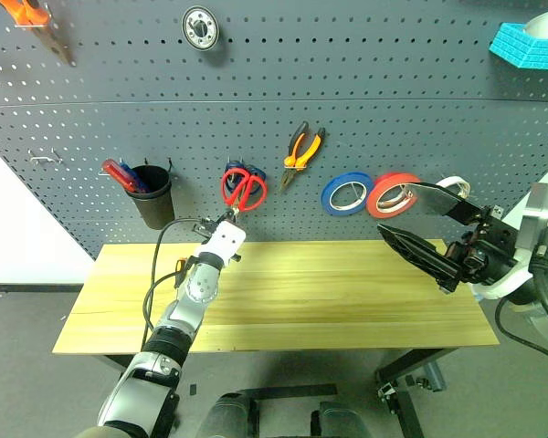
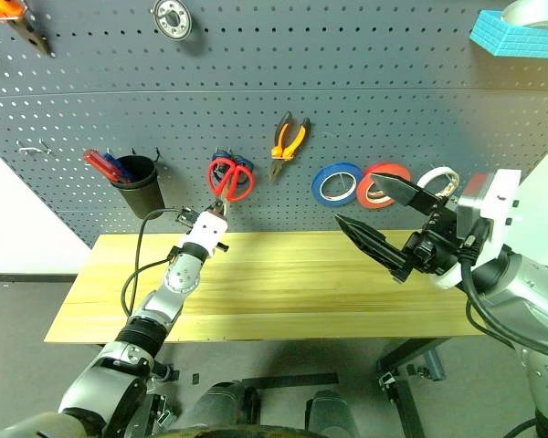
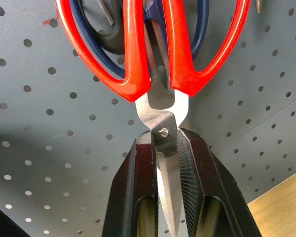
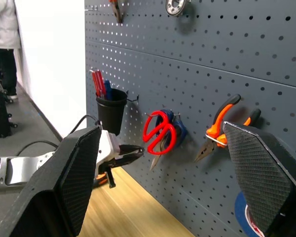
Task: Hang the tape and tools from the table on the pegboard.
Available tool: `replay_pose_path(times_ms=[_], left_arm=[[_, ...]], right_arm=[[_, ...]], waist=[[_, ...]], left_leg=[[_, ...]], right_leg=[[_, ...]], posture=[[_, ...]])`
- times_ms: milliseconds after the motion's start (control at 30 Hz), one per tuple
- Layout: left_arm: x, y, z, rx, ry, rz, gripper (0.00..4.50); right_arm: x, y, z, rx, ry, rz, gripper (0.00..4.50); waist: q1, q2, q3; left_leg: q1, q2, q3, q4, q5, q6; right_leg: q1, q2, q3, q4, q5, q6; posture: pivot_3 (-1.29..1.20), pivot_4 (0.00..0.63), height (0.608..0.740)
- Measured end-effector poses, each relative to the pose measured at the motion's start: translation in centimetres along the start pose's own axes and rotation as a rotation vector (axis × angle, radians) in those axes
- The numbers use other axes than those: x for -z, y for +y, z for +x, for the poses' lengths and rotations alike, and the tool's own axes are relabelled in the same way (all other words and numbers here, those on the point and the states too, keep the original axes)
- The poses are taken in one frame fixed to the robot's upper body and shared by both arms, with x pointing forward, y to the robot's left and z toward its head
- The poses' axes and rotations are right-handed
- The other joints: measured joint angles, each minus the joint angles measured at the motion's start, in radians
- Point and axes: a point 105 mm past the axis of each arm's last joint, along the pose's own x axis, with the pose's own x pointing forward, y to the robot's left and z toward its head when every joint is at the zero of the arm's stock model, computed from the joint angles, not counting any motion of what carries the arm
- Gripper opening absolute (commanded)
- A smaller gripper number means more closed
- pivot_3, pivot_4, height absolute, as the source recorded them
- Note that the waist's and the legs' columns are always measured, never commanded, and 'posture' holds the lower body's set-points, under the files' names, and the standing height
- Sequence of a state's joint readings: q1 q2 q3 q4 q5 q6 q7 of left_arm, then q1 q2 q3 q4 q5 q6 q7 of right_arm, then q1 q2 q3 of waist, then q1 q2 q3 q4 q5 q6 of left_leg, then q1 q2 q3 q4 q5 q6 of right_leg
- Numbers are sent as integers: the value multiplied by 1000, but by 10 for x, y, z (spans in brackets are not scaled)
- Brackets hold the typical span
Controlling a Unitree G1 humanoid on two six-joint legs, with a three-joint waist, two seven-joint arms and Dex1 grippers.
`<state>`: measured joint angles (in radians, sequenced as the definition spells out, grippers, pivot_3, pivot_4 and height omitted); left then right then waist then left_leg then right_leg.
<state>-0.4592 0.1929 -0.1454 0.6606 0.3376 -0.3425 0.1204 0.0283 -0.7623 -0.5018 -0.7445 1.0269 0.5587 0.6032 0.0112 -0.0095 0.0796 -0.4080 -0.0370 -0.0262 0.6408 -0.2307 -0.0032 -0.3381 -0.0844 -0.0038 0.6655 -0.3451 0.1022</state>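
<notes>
the red-handled scissors [image 3: 153,54] hung handles-up on the pegboard [image 1: 393,119], in front of a blue-handled pair [image 3: 200,29], left of the small pliers [image 1: 300,152] and right of the black cup [image 1: 152,195]. the left gripper [image 3: 163,192] had its two black fingers pressed close on the steel just below the pivot rivet, pinching the blades, tip pointing down between them.

those scissors looked stiff and fairly light, but bare steel is slick against rubber pads, and a hold that low lets the heavier handle end swing; i judged the pivot area the sensible place, since the loops had to stay free for the hook. letting go too soon, before the loop sat fully on the hook, could have dropped them onto the table [image 1: 283,301].

further right, the red tape [image 1: 390,194] hung beside the blue roll [image 1: 346,193], with a white roll [image 1: 454,185] beyond. the right gripper [image 1: 411,222] was up in front of them, fingers spread wide and holding nothing.

writing? none could be read on the handles, blades or rolls; the near tabletop showed bare wood.
</notes>
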Motion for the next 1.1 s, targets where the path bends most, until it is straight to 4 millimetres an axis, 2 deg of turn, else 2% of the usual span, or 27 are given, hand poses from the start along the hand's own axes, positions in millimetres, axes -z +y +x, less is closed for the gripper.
replay_pose_path(times_ms=[300,433,567,667,800,900,1000,1100], left_arm=[[4,-2,-1,3,19,-2,4257],[9,-4,-3,15,35,-1,4257],[23,-13,-17,58,78,-2,4257],[36,-18,-41,116,118,10,4257],[62,-20,-76,161,256,-30,4257],[79,-7,-89,124,377,-74,4257],[85,14,-90,60,438,-102,4257],[91,28,-88,10,501,-151,4257]], right_arm=[[0,0,0,2,-1,-2,4139],[1,-1,0,6,4,-8,4139],[3,-1,1,7,11,-13,4139],[5,-1,2,6,18,-13,4139],[6,-1,1,15,18,-19,4139],[8,-1,1,18,24,-18,4139],[10,0,0,15,28,-13,4139],[12,1,-1,11,38,-3,4139]], waist=[[0,0,0],[0,0,0],[-3,0,0],[-7,1,-1],[-7,1,-3],[-1,2,-4],[1,2,-5],[1,2,-5]], left_leg=[[0,0,0,1,0,0],[-1,0,0,1,0,1],[0,0,0,1,-1,1],[-1,0,0,1,-1,1],[-1,0,0,1,-1,1],[-1,0,0,2,-1,1],[0,0,0,4,-2,2],[-1,0,0,5,-3,3]], right_leg=[[0,0,0,0,0,0],[0,0,0,0,0,0],[0,-1,0,0,0,0],[-1,-1,0,0,0,0],[-1,-3,0,0,0,0],[-1,-3,0,0,0,-1],[-2,-3,0,-1,0,-1],[-2,-4,0,-2,0,-1]], posture=[[-85,33,740],[-84,26,740],[-80,20,740],[-75,18,740],[-67,15,740],[-58,18,740],[-52,22,740],[-47,31,740]])
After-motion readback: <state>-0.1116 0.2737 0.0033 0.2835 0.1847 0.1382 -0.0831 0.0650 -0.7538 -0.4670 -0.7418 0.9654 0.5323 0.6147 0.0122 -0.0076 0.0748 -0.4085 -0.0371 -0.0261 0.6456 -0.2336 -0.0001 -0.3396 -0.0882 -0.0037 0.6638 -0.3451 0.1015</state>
